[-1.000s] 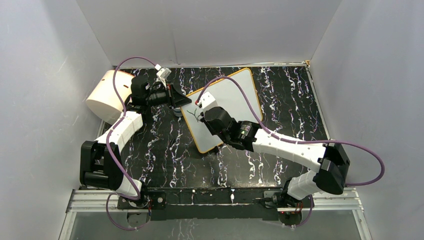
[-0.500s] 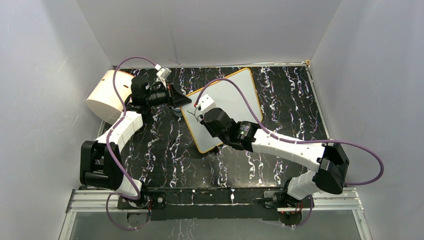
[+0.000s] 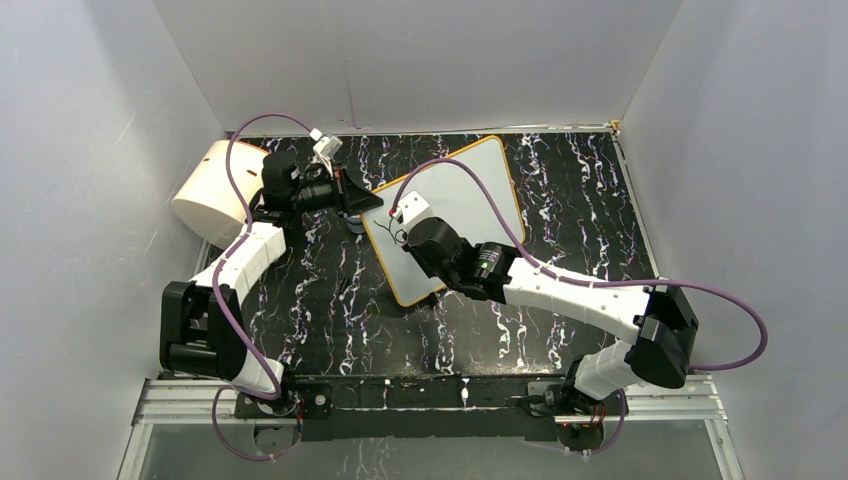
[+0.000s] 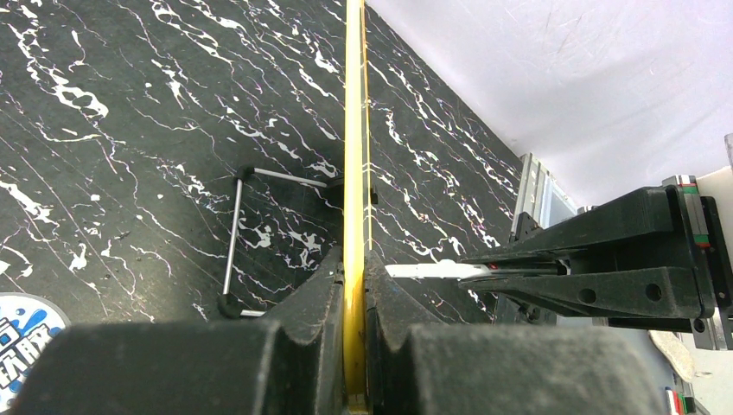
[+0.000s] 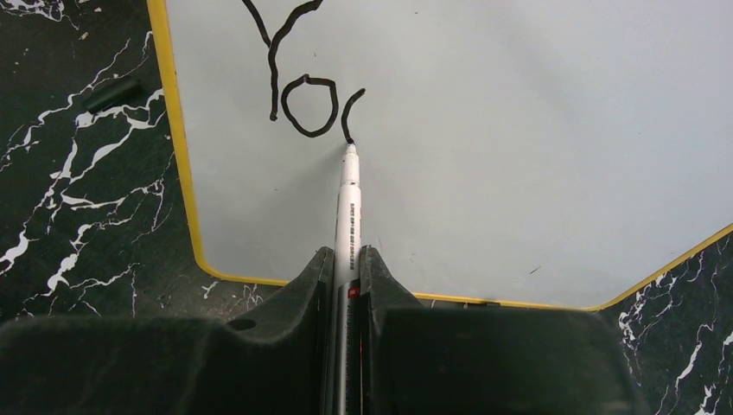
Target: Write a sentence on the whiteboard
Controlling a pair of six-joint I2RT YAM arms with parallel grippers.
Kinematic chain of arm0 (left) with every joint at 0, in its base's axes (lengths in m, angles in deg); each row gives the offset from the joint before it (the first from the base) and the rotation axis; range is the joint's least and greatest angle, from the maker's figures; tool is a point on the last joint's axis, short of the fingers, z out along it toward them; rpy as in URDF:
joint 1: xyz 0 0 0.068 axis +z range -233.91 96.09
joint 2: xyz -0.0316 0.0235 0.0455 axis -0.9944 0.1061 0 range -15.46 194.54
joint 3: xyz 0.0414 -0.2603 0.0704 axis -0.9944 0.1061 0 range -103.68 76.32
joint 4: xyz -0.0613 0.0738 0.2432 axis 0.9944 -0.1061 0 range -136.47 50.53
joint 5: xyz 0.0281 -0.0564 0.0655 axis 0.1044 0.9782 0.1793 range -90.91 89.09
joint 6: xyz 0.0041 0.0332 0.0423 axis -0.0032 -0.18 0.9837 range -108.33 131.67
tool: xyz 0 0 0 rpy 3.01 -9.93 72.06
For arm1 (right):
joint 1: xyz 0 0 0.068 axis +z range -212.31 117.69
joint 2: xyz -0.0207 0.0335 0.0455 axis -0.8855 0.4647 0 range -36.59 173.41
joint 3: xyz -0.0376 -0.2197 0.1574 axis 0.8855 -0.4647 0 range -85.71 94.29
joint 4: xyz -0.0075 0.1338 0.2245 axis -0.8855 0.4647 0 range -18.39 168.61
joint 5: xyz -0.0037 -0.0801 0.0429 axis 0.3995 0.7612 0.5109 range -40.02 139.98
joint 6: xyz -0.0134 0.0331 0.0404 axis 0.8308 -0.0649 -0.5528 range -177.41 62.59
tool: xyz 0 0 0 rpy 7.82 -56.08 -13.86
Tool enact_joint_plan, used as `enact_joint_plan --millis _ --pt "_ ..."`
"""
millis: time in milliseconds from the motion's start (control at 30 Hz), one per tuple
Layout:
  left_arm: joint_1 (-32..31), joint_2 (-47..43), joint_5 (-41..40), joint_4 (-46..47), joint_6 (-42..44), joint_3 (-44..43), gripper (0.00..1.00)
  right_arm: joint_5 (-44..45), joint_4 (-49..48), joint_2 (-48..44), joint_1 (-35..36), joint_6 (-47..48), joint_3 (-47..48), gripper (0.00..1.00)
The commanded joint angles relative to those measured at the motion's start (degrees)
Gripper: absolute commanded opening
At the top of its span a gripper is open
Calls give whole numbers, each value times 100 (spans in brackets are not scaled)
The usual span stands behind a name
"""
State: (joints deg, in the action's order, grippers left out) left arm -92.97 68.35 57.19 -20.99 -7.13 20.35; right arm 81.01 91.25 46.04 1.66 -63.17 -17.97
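Note:
The whiteboard (image 3: 470,185), white with a yellow rim, stands tilted at the table's middle back. My left gripper (image 4: 353,275) is shut on its yellow edge (image 4: 353,130) at the board's left corner (image 3: 372,208). The right gripper (image 5: 347,259) is shut on a white marker (image 5: 348,203), whose tip touches the board. The sentence (image 5: 272,86) reads "Yo" in black, plus the curved first stroke of another letter right at the tip. From above, the right gripper (image 3: 402,228) covers the board's lower left part.
A big cream cylinder (image 3: 208,192) lies at the back left, behind the left arm. The board's wire stand (image 4: 233,246) rests on the black marbled table. A small black cap-like piece (image 5: 112,93) lies left of the board. Grey walls close three sides.
The right gripper has shifted a little along the board's lower left with the marker, and the lettering has grown. The left arm and the board have not moved.

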Motion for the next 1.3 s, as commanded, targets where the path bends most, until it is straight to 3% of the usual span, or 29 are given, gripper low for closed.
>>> enact_joint_plan --millis 0,1267 --pt "-149 149 232 -380 246 139 0 216 -101 -41 -18 -52 63 0" --pt "-158 144 228 -389 246 139 0 491 -783 -133 -105 122 15 0"
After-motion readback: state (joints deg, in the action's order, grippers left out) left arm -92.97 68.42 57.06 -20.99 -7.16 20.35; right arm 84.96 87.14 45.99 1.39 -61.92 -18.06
